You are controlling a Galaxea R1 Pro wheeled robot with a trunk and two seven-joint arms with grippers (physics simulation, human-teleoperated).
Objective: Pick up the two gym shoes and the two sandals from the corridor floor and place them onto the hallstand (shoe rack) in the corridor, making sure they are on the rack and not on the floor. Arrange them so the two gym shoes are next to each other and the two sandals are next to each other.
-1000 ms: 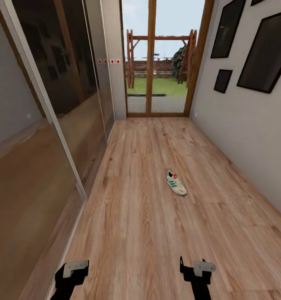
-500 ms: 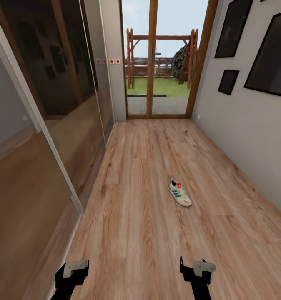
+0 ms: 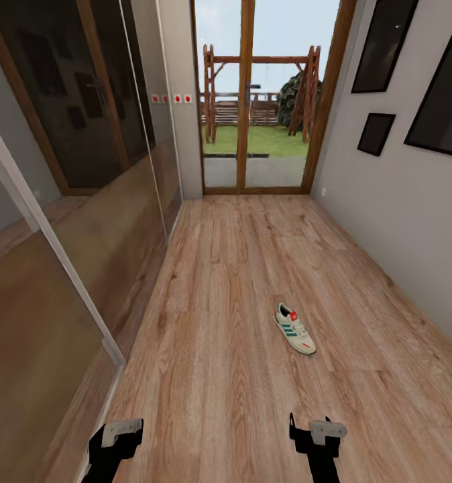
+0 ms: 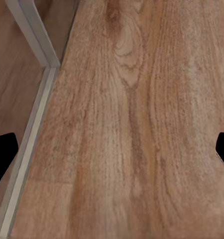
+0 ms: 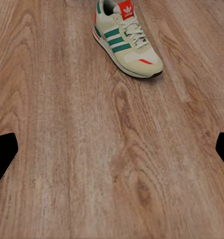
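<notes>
Ahead, one gym shoe [image 3: 295, 328] lies on its sole on the corridor floor [image 3: 226, 376], well apart from both arms and nearer the right gripper [image 3: 318, 431]. That gripper and the left gripper [image 3: 115, 433] hang low with jaws spread, holding nothing. The shoe looks light, with a soft upper and a stiffer sole; pinching across the padded heel collar seems the safest hold.

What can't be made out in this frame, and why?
- Left tool and right tool, head view: cut off by the bottom edge.
- Both wrist views: just the dark fingertips at the side edges, over the floor.
- Gym shoe: its heel is cut by the top edge in the right wrist view; small in the head view.
- Wardrobe interior: hidden by reflections.
</notes>
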